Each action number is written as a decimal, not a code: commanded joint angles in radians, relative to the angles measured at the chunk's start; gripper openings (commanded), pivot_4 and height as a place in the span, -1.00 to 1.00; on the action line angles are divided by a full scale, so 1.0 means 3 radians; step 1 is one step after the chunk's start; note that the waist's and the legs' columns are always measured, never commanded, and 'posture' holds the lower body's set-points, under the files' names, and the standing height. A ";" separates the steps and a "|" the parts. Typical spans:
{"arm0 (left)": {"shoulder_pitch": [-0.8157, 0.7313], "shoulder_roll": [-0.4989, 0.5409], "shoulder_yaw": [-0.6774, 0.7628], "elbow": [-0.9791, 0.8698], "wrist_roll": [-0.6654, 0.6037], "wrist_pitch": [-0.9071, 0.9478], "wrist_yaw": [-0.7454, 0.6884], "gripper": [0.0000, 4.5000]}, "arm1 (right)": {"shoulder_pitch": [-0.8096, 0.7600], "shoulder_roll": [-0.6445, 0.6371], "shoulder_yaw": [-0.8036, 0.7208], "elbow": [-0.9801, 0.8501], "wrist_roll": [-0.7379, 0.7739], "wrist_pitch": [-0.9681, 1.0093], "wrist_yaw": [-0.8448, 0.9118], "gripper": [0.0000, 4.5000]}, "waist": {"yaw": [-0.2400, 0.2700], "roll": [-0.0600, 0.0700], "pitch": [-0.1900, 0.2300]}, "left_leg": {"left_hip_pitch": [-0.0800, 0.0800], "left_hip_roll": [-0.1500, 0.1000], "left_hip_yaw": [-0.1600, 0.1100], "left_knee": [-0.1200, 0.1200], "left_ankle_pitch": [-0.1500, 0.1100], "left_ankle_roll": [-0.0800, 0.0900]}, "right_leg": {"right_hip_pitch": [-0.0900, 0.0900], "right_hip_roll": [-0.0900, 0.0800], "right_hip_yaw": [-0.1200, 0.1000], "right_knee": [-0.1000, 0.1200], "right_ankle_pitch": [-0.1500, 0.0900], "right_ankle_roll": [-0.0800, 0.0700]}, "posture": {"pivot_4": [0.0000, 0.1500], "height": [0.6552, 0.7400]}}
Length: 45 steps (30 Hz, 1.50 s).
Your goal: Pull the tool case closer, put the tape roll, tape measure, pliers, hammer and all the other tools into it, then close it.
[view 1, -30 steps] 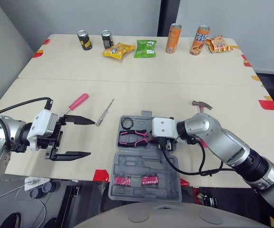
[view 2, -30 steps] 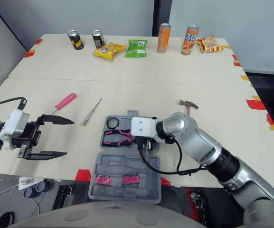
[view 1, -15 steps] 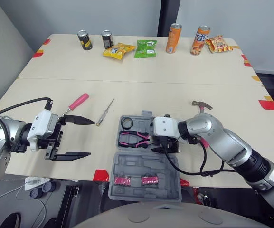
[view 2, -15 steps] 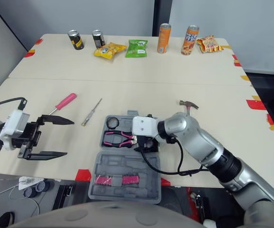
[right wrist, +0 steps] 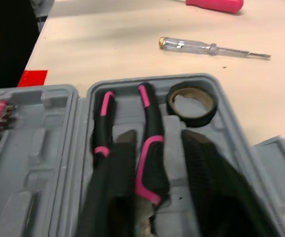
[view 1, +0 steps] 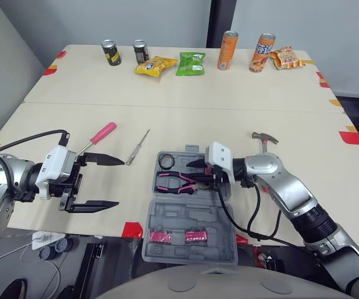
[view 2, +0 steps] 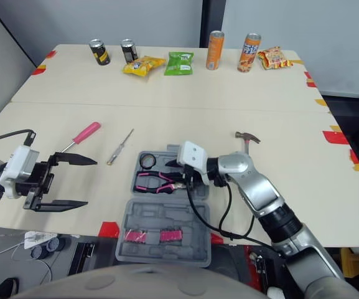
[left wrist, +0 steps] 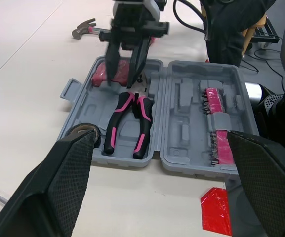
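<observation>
Tool case (view 1: 188, 219) open | holds pliers (view 1: 174, 182), tape roll (view 1: 166, 162) | left fingers (view 1: 98, 202) spread | right fingers (right wrist: 211, 182) spread

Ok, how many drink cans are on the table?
4, all along the far edge: left dark can, right dark can beside it, then plain orange can and patterned orange can further right. None looks hidden.

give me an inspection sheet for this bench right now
surface: beige table, red tape marks at edges
job's things: tool case open, pliers and tape roll inside; hammer, pink screwdriver, thin screwdriver out on the table
clutter: four cans, three snack bags at far edge
grippers: left gripper open, empty; right gripper open over the pliers
cables: black cable loops from right wrist over the case
surroundings: grey wall behind
</observation>
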 commanded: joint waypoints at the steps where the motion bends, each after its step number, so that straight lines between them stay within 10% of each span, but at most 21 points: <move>1: 0.0000 0.0008 0.0060 -0.0031 -0.0009 -0.0043 -0.0045 1.00 | 0.0001 0.0049 -0.0005 0.0127 0.0002 -0.0290 0.0075 -0.98 | -0.0008 0.0000 0.0000 | 0.0001 0.0000 0.0000 0.0000 0.0000 0.0000 | 0.0000 0.0000 0.0000 0.0001 0.0000 0.0000 | 1.00 1.00; 45: 0.0110 -0.0098 0.0005 0.0007 0.0124 -0.0072 0.0061 1.00 | -0.0140 -0.0066 0.0909 0.1758 -0.1215 -0.0884 -0.0152 -0.98 | -0.0090 0.0013 -0.0212 | 0.0075 0.0004 -0.0004 -0.0033 -0.0018 -0.0019 | 0.0077 -0.0013 -0.0018 -0.0043 -0.0004 -0.0007 | 1.00 1.00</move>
